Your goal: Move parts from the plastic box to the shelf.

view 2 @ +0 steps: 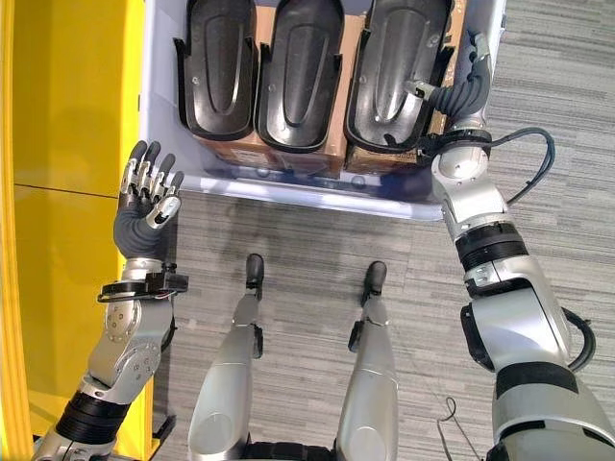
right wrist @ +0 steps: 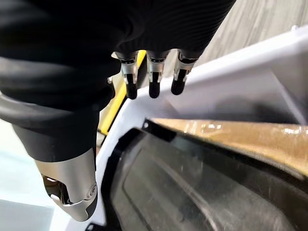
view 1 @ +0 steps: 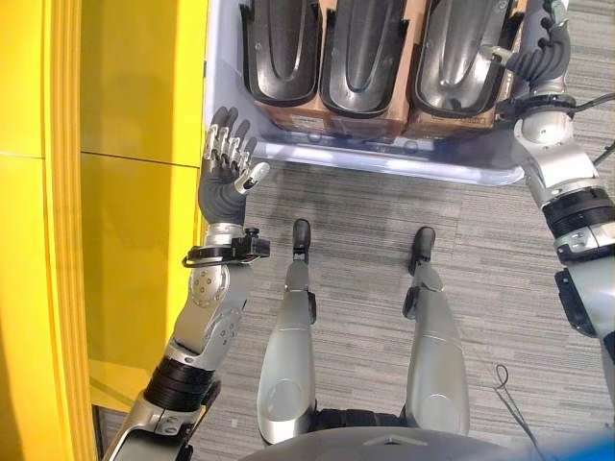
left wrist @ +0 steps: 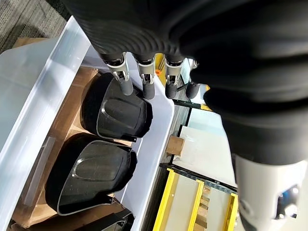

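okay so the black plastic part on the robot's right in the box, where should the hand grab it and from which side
Judging by its pose, grip the raised right-hand rim of the black moulded plastic part. It lies hollow side up on brown cardboard in the pale plastic box, and another part crowds its left side. Come from the right, where the right robot hand is, fingers relaxed.

workshop | yellow shelf point(view 1: 115, 192) | parts box point(view 1: 384, 158) | grey carpet point(view 1: 365, 250)

The right hand point(right wrist: 86, 62) hangs with straight fingers point(right wrist: 153, 77) just above a black part point(right wrist: 192, 192). Past the fingertips runs the white wall of the box point(right wrist: 250, 91), with brown cardboard point(right wrist: 240, 137) beside the part.
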{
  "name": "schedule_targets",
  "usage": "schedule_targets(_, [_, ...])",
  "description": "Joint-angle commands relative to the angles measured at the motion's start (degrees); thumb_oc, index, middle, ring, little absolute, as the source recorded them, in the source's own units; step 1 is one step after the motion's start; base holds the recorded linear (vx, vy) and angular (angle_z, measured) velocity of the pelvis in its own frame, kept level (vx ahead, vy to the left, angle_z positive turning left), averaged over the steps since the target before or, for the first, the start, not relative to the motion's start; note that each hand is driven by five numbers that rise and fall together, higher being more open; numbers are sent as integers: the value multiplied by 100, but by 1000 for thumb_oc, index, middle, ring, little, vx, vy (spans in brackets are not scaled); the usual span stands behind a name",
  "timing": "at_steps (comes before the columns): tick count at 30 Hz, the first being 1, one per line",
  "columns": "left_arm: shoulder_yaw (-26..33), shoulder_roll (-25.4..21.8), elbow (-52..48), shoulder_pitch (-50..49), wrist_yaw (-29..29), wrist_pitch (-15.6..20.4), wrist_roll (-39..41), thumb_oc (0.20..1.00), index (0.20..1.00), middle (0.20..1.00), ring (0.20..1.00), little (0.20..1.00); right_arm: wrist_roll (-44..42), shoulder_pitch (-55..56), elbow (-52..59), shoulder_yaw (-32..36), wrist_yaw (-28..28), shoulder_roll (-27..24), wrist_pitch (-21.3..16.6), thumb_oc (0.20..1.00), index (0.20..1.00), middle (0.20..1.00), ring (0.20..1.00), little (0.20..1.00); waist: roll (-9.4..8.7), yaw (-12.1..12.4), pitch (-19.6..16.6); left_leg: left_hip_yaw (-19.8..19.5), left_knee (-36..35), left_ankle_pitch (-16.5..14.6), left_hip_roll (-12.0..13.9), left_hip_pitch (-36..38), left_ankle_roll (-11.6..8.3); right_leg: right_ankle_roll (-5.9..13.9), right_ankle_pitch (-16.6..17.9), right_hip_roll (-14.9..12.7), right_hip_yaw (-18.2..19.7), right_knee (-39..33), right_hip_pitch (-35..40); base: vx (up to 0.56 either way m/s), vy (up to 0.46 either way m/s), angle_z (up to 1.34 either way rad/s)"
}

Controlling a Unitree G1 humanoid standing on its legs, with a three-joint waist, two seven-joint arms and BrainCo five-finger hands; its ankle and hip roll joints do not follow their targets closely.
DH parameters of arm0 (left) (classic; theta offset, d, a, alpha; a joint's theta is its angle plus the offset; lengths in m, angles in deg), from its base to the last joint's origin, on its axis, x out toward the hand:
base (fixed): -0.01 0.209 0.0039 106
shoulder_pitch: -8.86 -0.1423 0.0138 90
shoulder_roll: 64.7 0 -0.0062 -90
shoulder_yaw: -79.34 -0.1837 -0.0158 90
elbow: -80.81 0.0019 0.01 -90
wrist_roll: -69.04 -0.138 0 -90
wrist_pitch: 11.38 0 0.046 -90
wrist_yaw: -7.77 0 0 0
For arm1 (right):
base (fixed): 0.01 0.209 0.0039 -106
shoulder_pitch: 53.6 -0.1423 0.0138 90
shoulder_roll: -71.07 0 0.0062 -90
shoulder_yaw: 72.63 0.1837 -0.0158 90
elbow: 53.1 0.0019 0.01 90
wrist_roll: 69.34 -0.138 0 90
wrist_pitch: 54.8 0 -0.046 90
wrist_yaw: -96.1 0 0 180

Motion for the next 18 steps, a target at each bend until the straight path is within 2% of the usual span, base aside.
schedule_targets(1, [-36,-168,-536,-2,-82,401,72,1000,1000,1000,1000,1000,-119,-642,-29,-239,129,-388,-343,1000,1000,1000,1000,1000,-2,100,-76,78,-78,-753,-10,685,135,-10,-535,25,-88,423,-169,0,0,0])
schedule_targets(9, [-111,-210,-561,87,-86,412,33,1000,1000,1000,1000,1000,-258,-927,-593,-431,69,-416,-346,1000,1000,1000,1000,1000,35,101,-76,83,6,-793,-8,584,142,-23,-605,27,-64,584,-337,0,0,0])
schedule_targets(18, [-199,-210,-622,136,-78,419,15,1000,1000,1000,1000,1000,-394,-1100,-930,-552,6,-222,-359,1000,1000,1000,1000,1000,57,107,-76,89,76,-819,-22,410,151,-25,-633,21,-60,711,-566,0,0,0])
